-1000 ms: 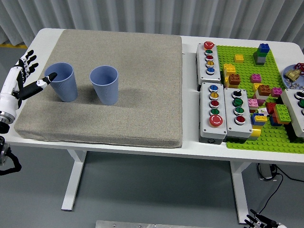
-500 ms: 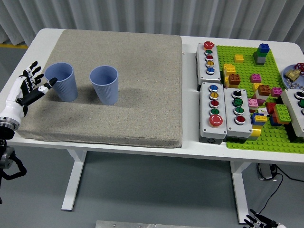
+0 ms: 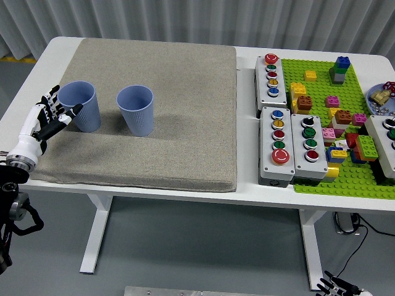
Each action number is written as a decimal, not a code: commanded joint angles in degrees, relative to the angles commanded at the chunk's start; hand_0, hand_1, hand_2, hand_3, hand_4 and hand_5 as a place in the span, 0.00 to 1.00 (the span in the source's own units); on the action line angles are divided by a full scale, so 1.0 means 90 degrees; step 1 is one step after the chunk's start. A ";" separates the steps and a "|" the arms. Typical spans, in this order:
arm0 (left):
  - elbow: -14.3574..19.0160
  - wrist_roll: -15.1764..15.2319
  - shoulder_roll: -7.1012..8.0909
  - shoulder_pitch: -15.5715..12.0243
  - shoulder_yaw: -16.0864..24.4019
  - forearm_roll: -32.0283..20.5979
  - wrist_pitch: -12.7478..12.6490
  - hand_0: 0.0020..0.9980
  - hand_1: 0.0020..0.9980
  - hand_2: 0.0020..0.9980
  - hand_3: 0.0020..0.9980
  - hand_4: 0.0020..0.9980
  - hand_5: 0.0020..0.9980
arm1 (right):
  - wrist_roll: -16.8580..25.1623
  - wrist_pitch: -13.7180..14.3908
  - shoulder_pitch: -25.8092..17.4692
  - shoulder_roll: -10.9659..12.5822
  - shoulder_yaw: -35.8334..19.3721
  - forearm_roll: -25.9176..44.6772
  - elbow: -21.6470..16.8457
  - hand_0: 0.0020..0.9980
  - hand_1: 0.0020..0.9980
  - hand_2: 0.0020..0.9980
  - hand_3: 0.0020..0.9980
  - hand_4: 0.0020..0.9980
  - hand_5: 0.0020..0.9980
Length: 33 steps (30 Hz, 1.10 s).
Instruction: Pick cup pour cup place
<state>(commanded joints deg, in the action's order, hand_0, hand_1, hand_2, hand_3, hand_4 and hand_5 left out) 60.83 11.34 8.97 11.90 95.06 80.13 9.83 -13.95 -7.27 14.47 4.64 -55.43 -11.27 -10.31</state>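
Cups first: you have two blue ones standing upright on the grey mat (image 3: 154,117) that covers the left part of the white bench (image 3: 247,191). The left cup (image 3: 79,106) sits near the mat's left edge, and the right cup (image 3: 136,110) stands just beside it, apart from it, with a clear gap between them. Your left robot hand (image 3: 49,117) comes in from the left edge, its fingers (image 3: 52,97) spread and holding nothing; the fingertips reach the left cup's side, but you cannot tell whether they touch it. Your right robot hand (image 3: 339,287) shows only as a few fingertips at the bottom right corner, below the bench, and you cannot tell its state. Off to the right of the mat you see four grey button boxes (image 3: 275,145) with coloured buttons, and among them a green baseplate (image 3: 321,92) strewn with coloured bricks (image 3: 340,69).
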 joint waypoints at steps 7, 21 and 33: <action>-0.0021 0.0059 -0.0013 -0.0013 0.0009 0.0128 0.0044 0.91 0.91 1.00 1.00 0.94 0.40 | -0.0012 0.0002 -0.0014 -0.0015 -0.0003 -0.0010 0.0000 0.77 0.70 0.73 0.62 0.23 0.15; -0.0057 0.0171 0.0000 0.0007 0.0064 0.0151 0.0218 0.91 0.91 1.00 1.00 0.85 0.15 | -0.0017 -0.0018 -0.0013 -0.0013 -0.0067 -0.0064 0.0000 0.77 0.70 0.73 0.62 0.23 0.15; -0.0089 0.0123 -0.0010 0.0039 0.0016 0.0146 0.0233 0.91 0.91 1.00 1.00 0.85 0.15 | -0.0028 -0.0032 0.0006 -0.0011 -0.0099 -0.0085 0.0000 0.77 0.70 0.73 0.62 0.23 0.15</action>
<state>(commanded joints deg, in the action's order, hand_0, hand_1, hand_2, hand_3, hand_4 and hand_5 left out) 60.03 12.45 8.88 12.26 95.20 81.45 11.92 -14.21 -7.56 14.52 4.55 -56.32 -12.04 -10.31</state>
